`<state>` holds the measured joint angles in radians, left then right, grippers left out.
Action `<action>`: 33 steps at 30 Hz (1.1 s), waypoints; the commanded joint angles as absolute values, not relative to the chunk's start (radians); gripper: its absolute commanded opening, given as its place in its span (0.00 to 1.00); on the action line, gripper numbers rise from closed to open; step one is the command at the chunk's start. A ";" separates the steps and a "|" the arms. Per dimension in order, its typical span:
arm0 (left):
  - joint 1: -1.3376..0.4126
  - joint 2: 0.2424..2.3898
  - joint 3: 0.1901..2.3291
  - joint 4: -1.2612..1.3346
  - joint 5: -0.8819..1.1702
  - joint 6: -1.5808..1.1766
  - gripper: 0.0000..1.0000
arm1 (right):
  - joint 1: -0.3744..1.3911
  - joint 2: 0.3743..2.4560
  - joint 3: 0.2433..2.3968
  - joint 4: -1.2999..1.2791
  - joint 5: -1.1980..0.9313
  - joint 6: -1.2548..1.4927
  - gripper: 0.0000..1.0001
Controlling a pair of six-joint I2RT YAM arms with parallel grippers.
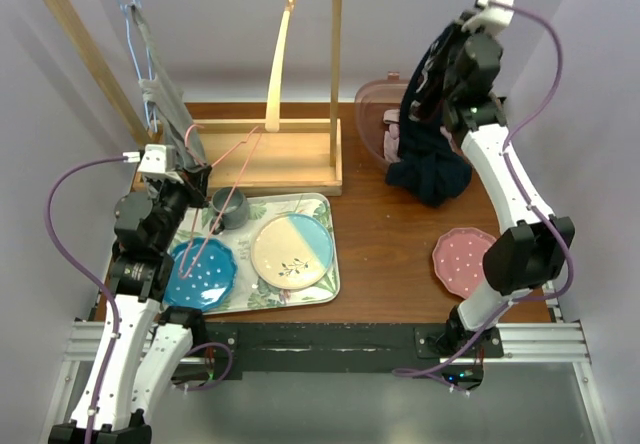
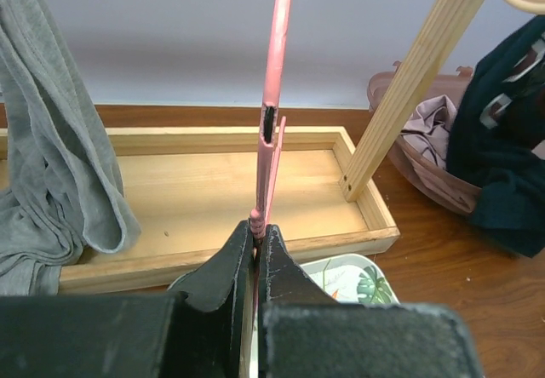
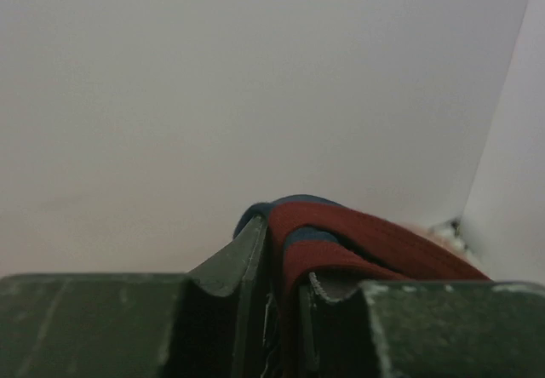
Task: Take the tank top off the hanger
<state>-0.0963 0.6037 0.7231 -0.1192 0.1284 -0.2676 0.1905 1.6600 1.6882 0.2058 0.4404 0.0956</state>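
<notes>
Nearest the arm bases, the floral rectangular tray (image 1: 300, 292) is carrying a blue dotted plate (image 1: 200, 274). The lower end of the thin pink plastic hanger (image 2: 274, 97) is reaching down over that plate, close beside a small grey cup (image 1: 230, 207). The left claw (image 2: 257, 235) is pinching the hanger's stem tightly between its 2 fingers, and the hanger is looking bare in the left wrist view. With so narrow a stem in the grip, I am judging that the hanger could pivot, and any swing of this arm could be sweeping its free end into the cup or plate. Farther back on the right, the right claw (image 3: 285, 263) is standing narrow, with the red and blue edging of the dark navy fabric tank top (image 1: 430, 169) pressed between its jaws. The garment is hanging well apart from the hanger, its lower folds sagging beside the pink plastic basket (image 1: 372, 114); whether they are touching the brown wooden tabletop (image 1: 390, 234) I cannot tell. The removal is looking done, so the main risk is lying in the release: the cloth could be slumping outside the basket or snagging on a finger. Farthest back, at the pale wooden rack (image 1: 290, 159), a grey hanging garment (image 1: 165, 94) is dangling just beside the left claw and could be getting caught.
</notes>
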 commanded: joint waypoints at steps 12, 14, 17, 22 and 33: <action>-0.092 0.601 0.718 -0.061 0.124 -0.241 0.00 | 0.193 1.545 1.473 -0.314 0.327 0.265 0.76; -0.092 0.601 0.716 -0.061 0.126 -0.242 0.00 | 0.190 1.529 1.459 -0.388 0.278 0.230 0.76; -0.092 0.597 0.715 -0.063 0.124 -0.242 0.00 | 0.190 1.523 1.434 -0.460 0.233 0.198 0.78; -0.092 0.595 0.715 -0.063 0.120 -0.242 0.00 | 0.192 1.519 1.390 -0.525 0.206 0.149 0.84; -0.092 0.603 0.715 -0.061 0.123 -0.244 0.00 | 0.186 1.750 1.469 -0.575 0.344 0.032 0.83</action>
